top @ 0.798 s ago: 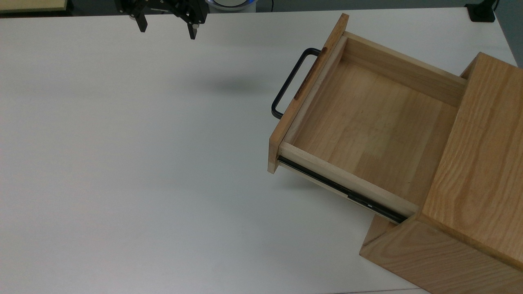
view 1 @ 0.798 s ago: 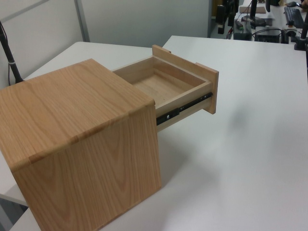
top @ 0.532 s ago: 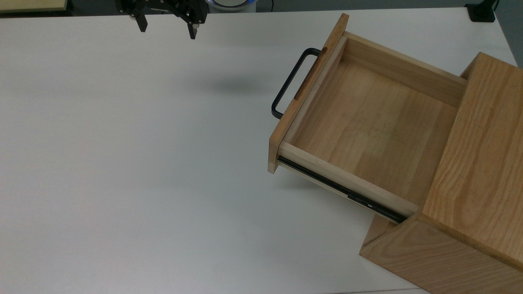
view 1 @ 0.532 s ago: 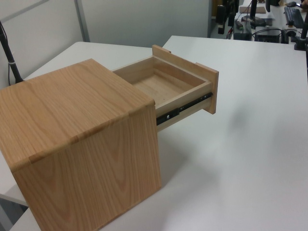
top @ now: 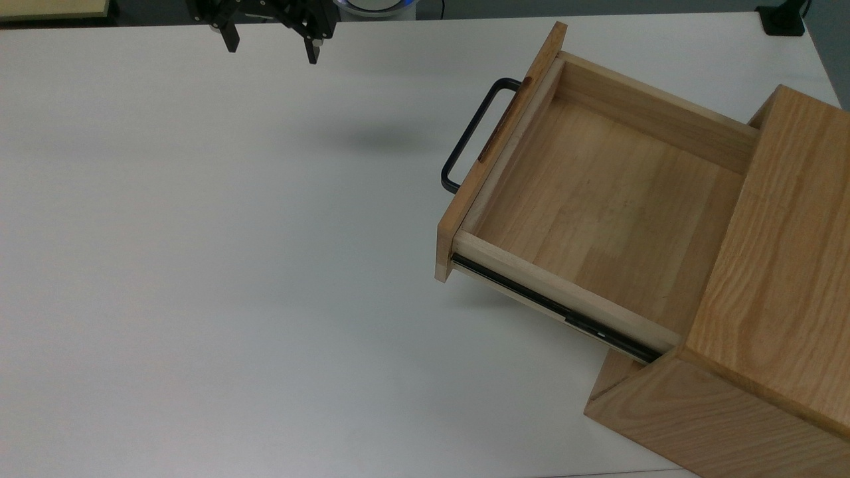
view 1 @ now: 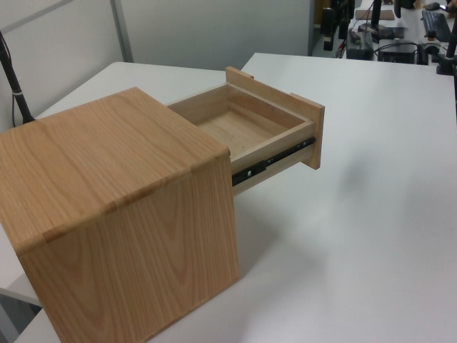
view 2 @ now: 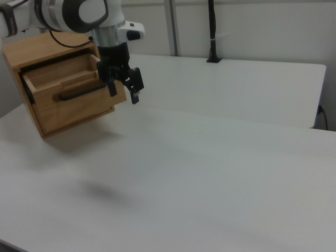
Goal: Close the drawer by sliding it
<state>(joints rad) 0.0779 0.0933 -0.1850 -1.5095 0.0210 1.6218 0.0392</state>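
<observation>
The drawer (top: pixel 597 199) is a light wooden box, pulled far out of the oak cabinet (top: pixel 777 265) at the top view's right, and it is empty. Its black bar handle (top: pixel 470 136) sticks out from the front panel (top: pixel 495 156) toward the top view's left. A black side rail (top: pixel 564 315) shows along its near side. My gripper (top: pixel 271 53) hangs open above the table's far edge, well to the left of the handle, with nothing between its fingers. In the right view the gripper (view 2: pixel 123 95) hovers in front of the drawer (view 2: pixel 68 86) and its handle (view 2: pixel 79 93). The left view has the drawer (view 1: pixel 250 125) standing out of the cabinet (view 1: pixel 121 214).
The white table (top: pixel 232 265) stretches wide and bare to the left of the cabinet. A black clamp (top: pixel 783 20) sits at its far right corner, and a black pole (view 2: pixel 212 31) rises at the table's back edge. A neighbouring desk carries equipment (view 1: pixel 400 46).
</observation>
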